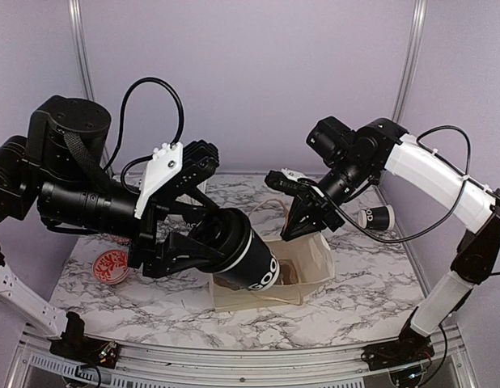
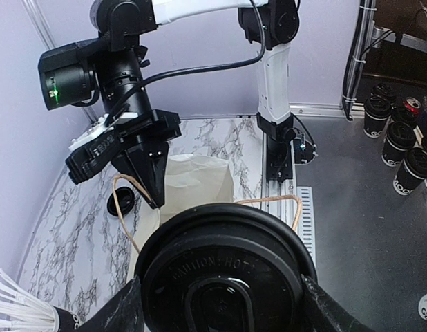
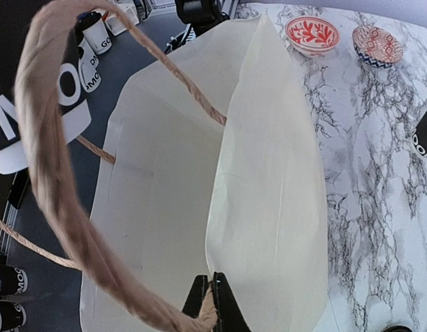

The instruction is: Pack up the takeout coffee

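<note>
The takeout coffee (image 1: 248, 257) is a black cup with white lettering and a black lid (image 2: 224, 273). It hangs tilted over the mouth of the cream paper bag (image 1: 311, 267), lid end toward my left arm. My left gripper (image 1: 203, 250) is shut on it, its fingers (image 2: 117, 315) flanking the lid in the left wrist view. My right gripper (image 1: 302, 220) is shut on the bag's rim and twine handle (image 3: 54, 207), holding the bag (image 3: 165, 194) open. The right gripper (image 3: 212, 304) pinches the paper edge at the bottom of its own view.
A second cup (image 1: 376, 216) lies on its side at the back right. A red patterned bowl (image 1: 112, 265) sits at the left, with another bowl (image 3: 377, 45) beside it. White wrapped straws (image 2: 16, 301) and a loose black lid (image 2: 120, 200) are on the marble. Several spare cups (image 2: 400, 142) stand off the table.
</note>
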### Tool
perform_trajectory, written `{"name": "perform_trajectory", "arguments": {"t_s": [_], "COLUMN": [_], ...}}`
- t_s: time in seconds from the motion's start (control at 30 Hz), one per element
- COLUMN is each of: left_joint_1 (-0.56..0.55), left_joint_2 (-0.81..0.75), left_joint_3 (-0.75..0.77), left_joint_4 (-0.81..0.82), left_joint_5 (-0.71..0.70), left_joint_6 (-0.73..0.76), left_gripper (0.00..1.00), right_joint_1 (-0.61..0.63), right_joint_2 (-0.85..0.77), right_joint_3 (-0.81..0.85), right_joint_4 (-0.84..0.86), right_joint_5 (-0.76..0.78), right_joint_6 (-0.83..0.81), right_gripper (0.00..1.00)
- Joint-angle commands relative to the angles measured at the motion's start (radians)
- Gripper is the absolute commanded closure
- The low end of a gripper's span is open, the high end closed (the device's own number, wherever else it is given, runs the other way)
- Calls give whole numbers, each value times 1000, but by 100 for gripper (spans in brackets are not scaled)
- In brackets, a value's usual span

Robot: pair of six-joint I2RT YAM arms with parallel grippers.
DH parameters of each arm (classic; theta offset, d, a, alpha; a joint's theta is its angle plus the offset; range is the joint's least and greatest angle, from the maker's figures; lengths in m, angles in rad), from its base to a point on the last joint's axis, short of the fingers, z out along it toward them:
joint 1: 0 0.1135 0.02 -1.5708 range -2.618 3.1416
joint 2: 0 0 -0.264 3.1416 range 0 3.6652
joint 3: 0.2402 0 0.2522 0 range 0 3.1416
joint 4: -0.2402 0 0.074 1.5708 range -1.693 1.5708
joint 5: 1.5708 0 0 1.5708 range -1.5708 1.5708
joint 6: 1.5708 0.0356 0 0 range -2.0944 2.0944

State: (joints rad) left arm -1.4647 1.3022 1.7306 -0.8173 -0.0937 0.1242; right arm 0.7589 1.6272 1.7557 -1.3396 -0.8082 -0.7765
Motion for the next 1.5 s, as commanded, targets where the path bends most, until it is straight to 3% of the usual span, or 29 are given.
{"name": "perform_trajectory", "arguments": {"t_s": [0.0, 0.3, 0.87, 1.1, 1.23, 1.37, 1.47], "left_joint_1": [-5, -4, 11, 72, 77, 76, 65], "left_joint_2": [28, 182, 311, 330, 353, 369, 363], "left_joint_3": [4, 40, -7, -16, -21, -34, -36], "left_joint_4": [-50, -87, -116, -122, -135, -147, -150], "left_joint_5": [-93, -281, -258, -194, -228, -216, -209], "left_joint_6": [33, 161, 166, 170, 181, 175, 163], "left_gripper": [59, 59, 60, 59, 60, 60, 60], "right_joint_1": [8, 9, 9, 10, 5, -46, -102], "right_joint_2": [2, -4, -6, -15, -24, -41, -59], "right_joint_3": [21, 38, 36, 36, 31, 84, 121], "right_joint_4": [-11, -21, -11, -32, -33, -33, -32], "right_joint_5": [-28, -72, -99, -123, -98, -114, -168], "right_joint_6": [1, 4, 19, -6, -28, -50, -87], "right_gripper": [97, 96, 91, 87, 77, 48, 36]}}
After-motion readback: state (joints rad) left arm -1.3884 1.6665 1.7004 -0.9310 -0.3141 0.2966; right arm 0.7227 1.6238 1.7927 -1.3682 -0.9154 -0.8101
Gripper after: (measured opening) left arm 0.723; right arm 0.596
